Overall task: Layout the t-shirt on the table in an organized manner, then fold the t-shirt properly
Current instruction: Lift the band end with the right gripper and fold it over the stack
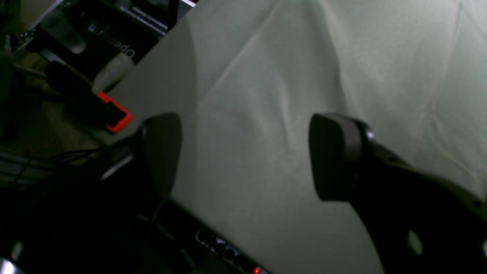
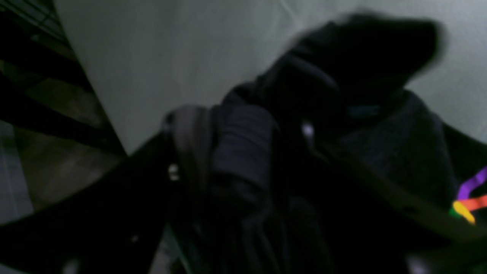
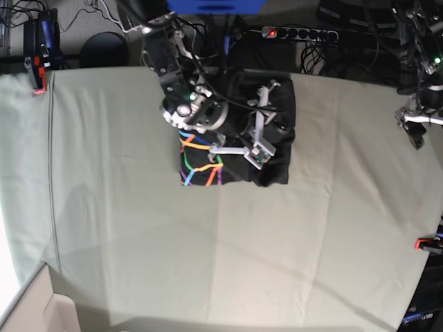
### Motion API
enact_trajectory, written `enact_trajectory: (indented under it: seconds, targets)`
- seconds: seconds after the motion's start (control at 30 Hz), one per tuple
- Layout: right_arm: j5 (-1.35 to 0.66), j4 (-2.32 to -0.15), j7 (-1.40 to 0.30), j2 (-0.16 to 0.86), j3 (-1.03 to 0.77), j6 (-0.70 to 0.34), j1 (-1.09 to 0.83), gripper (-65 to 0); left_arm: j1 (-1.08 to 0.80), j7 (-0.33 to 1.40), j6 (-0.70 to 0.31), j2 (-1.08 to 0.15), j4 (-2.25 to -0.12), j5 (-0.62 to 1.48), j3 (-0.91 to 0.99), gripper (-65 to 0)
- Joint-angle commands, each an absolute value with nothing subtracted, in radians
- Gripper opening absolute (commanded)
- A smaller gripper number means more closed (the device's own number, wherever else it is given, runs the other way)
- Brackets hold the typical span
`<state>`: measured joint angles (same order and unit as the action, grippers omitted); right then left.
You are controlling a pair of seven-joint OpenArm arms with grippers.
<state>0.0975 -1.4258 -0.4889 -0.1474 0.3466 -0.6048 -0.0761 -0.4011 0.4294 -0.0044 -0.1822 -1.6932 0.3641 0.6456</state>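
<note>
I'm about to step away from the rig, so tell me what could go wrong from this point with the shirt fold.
1. The right gripper sits over the folded t-shirt; in the blurred right wrist view, dark cloth seems bunched against a finger, so lifting away might drag a layer open.
2. The shirt lies near the table's far edge, beside cables and a power strip.
3. The left gripper hangs open off to the side, too far to steady anything.

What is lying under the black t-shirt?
The t-shirt lies folded on the table, whose pale cloth shows on all sides. What lies beneath its layers is covered.
</note>
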Motion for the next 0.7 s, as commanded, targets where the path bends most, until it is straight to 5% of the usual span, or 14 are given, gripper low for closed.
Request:
enact_trajectory:
  seconds: [0.0,0.37,0.6,0.67]
  targets:
    - [0.082,-1.443,-0.464,-0.157,0.348,-0.61,-0.064,-29.1,-0.4,0.403,-0.007,-0.194,-1.705,0.363,0.651,-14.3]
    - [0.082,-1.748,-0.47,-0.157,0.183,-0.61,-0.148,-28.1,-0.395,0.403,-0.007,-0.194,-1.702,0.363,0.65,-14.2]
    - [0.082,-1.762,-0.469,-0.157,0.102,-0.61,-0.274,-63.9,-0.369,0.403,-0.007,-0.194,-1.687,0.363,0.611,-14.2]
    - [0.082,-1.724,-0.464,-0.157,0.104,-0.61,-0.292,-65.0,-0.352,0.403,-0.007,-0.194,-1.672,0.358,0.611,-14.2]
